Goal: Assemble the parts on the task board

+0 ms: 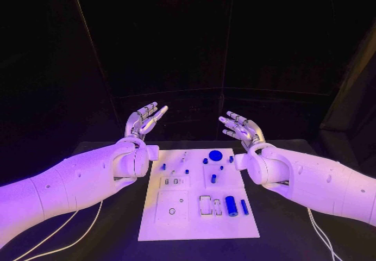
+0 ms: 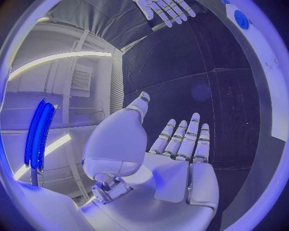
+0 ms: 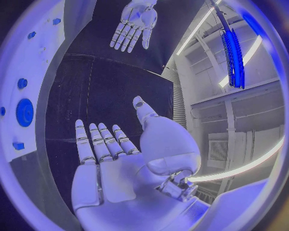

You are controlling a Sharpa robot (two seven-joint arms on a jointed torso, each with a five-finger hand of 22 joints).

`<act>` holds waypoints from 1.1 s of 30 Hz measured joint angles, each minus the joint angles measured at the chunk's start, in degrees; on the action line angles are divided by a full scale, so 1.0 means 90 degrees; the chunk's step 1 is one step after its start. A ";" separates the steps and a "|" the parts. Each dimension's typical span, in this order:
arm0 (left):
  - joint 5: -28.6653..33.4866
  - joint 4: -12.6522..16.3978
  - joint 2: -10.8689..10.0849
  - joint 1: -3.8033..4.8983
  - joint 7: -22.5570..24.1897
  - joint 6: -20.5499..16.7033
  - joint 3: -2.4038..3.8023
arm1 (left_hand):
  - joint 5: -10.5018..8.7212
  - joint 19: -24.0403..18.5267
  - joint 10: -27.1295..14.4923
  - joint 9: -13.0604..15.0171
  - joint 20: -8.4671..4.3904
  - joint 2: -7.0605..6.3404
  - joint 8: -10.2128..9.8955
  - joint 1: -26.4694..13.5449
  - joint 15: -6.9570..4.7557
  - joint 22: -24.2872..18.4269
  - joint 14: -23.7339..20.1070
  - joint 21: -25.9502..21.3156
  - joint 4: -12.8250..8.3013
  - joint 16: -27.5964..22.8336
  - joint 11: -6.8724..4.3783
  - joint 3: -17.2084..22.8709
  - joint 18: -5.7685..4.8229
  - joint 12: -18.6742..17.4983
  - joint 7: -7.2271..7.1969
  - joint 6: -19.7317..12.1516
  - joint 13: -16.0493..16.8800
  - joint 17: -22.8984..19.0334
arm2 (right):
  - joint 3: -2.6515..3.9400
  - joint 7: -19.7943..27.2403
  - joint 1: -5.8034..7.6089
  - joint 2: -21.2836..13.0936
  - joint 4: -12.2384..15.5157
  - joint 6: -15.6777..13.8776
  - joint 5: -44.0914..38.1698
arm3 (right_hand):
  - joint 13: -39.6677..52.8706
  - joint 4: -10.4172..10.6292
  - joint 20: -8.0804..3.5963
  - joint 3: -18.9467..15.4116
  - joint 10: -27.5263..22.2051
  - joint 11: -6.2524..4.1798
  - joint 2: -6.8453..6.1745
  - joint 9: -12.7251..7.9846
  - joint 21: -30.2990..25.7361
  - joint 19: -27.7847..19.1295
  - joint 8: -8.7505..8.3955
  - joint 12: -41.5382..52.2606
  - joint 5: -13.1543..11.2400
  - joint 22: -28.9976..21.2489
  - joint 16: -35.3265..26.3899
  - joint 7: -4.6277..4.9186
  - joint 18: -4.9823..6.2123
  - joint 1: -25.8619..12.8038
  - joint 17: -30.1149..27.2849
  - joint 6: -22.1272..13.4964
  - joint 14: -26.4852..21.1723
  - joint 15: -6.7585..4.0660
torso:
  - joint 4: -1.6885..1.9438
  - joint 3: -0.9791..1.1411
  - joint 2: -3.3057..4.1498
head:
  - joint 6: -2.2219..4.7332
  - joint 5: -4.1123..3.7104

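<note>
The white task board (image 1: 196, 220) lies flat in the middle of the black table. Several small blue parts sit on it: a round disc (image 1: 215, 155) near its far edge, a thick cylinder (image 1: 232, 205) and a thin pin (image 1: 244, 206) toward its near right. My left hand (image 1: 144, 120) is raised above the board's far left corner, fingers spread, holding nothing. My right hand (image 1: 244, 131) is raised above the far right corner, also open and empty. Each wrist view shows its own empty palm (image 2: 177, 163) (image 3: 111, 166), with the other hand opposite (image 2: 165, 8) (image 3: 135, 21).
The board has empty recesses (image 1: 172, 204) on its near left. Thin white cables (image 1: 74, 220) trail over the table beside the left arm, and another cable (image 1: 321, 234) by the right arm. Black table surface (image 1: 298, 239) surrounds the board.
</note>
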 measured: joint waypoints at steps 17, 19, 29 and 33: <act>-0.0046 0.0372 -0.0558 0.0047 0.0311 0.0605 0.0002 | 0.0037 0.2983 0.2922 0.0178 -0.0038 0.0141 0.0354 0.0429 -0.0360 0.0482 0.2319 0.1081 0.0038 0.0836 0.0169 0.0038 0.0393 0.0544 0.0235 0.2101 0.0190 0.0315 | 0.0042 -0.0596 0.0323 -0.0119 -0.0692 0.0989 -0.2807 | 0.0123 -0.0690 -0.0247 0.0680 0.3711 -0.0285 -0.0195 0.0184 0.0967 0.2590 0.0504 0.0467 0.0187 0.0318 0.0678 0.0444 0.0586 0.1229 0.0164 0.3467 0.4113 -0.0494 | -0.0005 -0.0001 0.0159 | -0.0010 -0.0053; -0.0097 0.0530 -0.0596 0.0041 0.0321 0.0658 -0.0002 | 0.0037 0.3211 0.3240 0.0194 -0.0106 0.0153 0.0419 0.0442 -0.0448 0.0510 0.2608 0.1192 0.0009 0.0934 0.0096 0.0009 0.0400 0.0637 0.0339 0.2468 0.0199 0.0368 | 0.0031 -0.0654 0.0366 -0.0109 -0.0667 0.0970 -0.3288 | 0.0126 -0.0705 -0.0308 0.0824 0.3938 -0.0332 -0.0242 0.0184 0.1045 0.2762 0.0504 0.0467 0.0204 0.0334 0.0679 0.0430 0.0587 0.1276 0.0178 0.3664 0.4376 -0.0555 | -0.0004 -0.0001 0.0212 | 0.0005 -0.0065; -0.0459 0.1130 -0.1001 0.0043 0.0320 0.0899 -0.0001 | 0.0037 0.3688 0.3731 0.0171 -0.0312 0.0160 0.0420 0.0518 -0.0651 0.0548 0.3240 0.1392 -0.0060 0.1120 -0.0058 -0.0026 0.0401 0.0664 0.0414 0.2836 0.0191 0.0593 | 0.0037 -0.1060 0.0696 -0.0043 -0.0714 0.1079 -0.5406 | 0.0144 -0.0716 -0.0686 0.1234 0.4694 -0.0548 -0.0533 0.0190 0.1666 0.3669 0.0466 0.0324 0.0205 0.0562 0.0802 0.0286 0.0587 0.1380 0.0324 0.4262 0.5527 -0.0885 | 0.0062 -0.0011 0.0502 | 0.0087 -0.0134; -0.0558 0.1358 -0.1125 0.0043 0.0306 0.0977 -0.0001 | 0.0037 0.3689 0.3731 0.0171 -0.0312 0.0186 0.0420 0.0544 -0.0651 0.0548 0.3240 0.1392 -0.0060 0.1120 -0.0058 -0.0026 0.0401 0.0664 0.0393 0.2857 0.0191 0.0593 | 0.0038 -0.1312 0.0779 0.0022 -0.0737 0.1204 -0.6268 | 0.0144 -0.0724 -0.0903 0.1241 0.4885 -0.0644 -0.0636 0.0196 0.2136 0.4133 0.0424 0.0269 0.0205 0.0792 0.1035 0.0217 0.0585 0.1415 0.0502 0.4414 0.6163 -0.1068 | 0.0088 -0.0024 0.0615 | 0.0114 -0.0165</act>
